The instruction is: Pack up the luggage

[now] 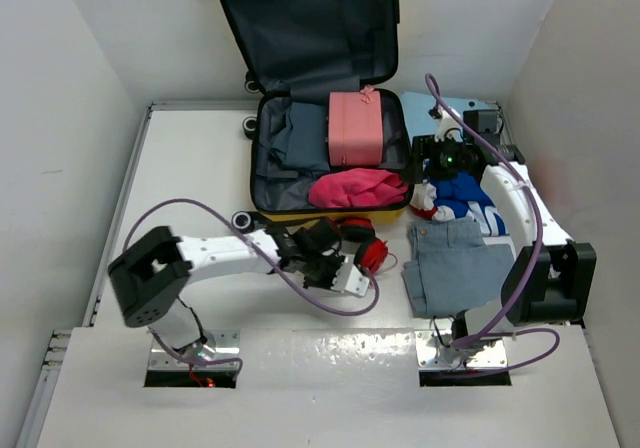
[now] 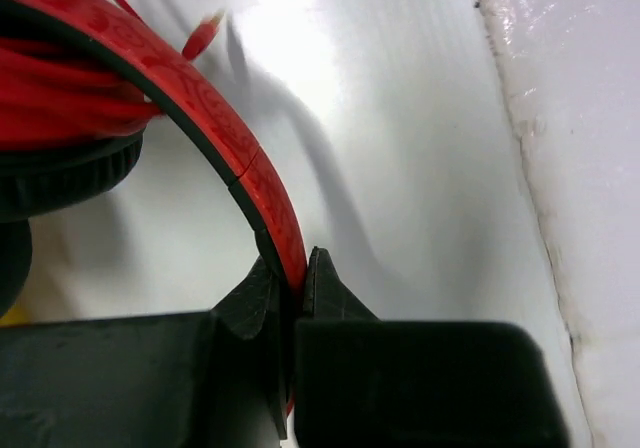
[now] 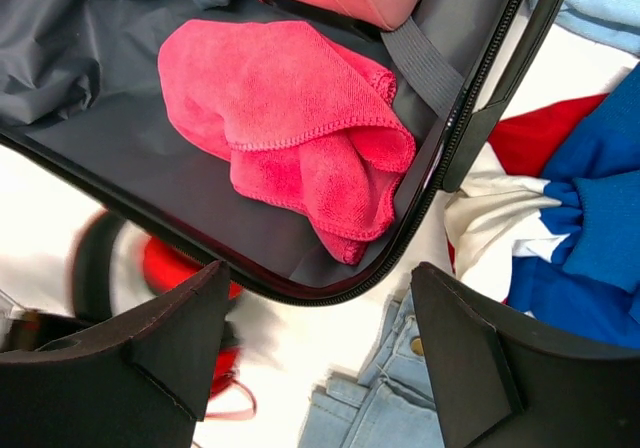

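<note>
Left gripper (image 2: 298, 280) is clamped on the curved red plastic headband of a pair of red and black headphones (image 2: 205, 118). It grips near the middle of the band, with only the fingertips on its thin edge. The headphones lie on the white table (image 1: 200, 168) just near of the luggage, a small yellow hard-shell suitcase with grey lining (image 1: 330, 211). The suitcase lies open at the far middle of the table, its lid leaning up against the far wall.

With so narrow a hold so far from the ear cups, the headphones could swivel or slide out between the fingers once lifted. A thin red cable (image 2: 205, 36) hangs loose from them and might catch on the suitcase's near wall or drag behind.

Space inside is tight: a pink boxy case (image 1: 355, 128) and a crumpled pink towel (image 1: 358, 186) fill the right half, and dark folded clothing (image 1: 295, 138) the left. A careless drop could leave the headphones on the rim.

Right gripper (image 3: 318, 273) hangs with its jaws wide apart and nothing between them, over the suitcase's near right corner. The two arms could meet there.
</note>
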Robot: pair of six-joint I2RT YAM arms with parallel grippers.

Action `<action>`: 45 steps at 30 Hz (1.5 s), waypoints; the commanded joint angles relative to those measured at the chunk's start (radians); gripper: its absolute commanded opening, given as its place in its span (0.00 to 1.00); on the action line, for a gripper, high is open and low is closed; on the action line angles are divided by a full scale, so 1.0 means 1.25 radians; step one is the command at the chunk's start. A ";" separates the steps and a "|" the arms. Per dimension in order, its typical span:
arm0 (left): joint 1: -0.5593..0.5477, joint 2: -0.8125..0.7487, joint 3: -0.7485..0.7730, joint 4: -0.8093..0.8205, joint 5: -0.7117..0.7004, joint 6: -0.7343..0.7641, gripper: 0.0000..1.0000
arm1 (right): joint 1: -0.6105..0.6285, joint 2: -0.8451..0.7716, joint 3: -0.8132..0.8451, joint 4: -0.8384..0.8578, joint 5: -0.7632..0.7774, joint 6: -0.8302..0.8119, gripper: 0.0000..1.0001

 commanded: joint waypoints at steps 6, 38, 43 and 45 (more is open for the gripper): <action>0.052 -0.313 0.080 -0.045 -0.030 -0.004 0.00 | 0.004 -0.007 0.035 0.017 -0.010 0.011 0.73; 0.483 -0.011 0.217 -0.131 0.008 0.514 0.56 | 0.024 0.048 0.074 -0.003 0.003 -0.011 0.73; 0.510 -0.028 0.233 -0.131 -0.009 0.480 0.58 | 0.023 0.040 0.070 -0.004 -0.001 -0.009 0.73; 0.522 -0.066 0.240 -0.131 0.003 0.479 0.58 | 0.021 0.033 0.065 -0.007 0.002 -0.017 0.73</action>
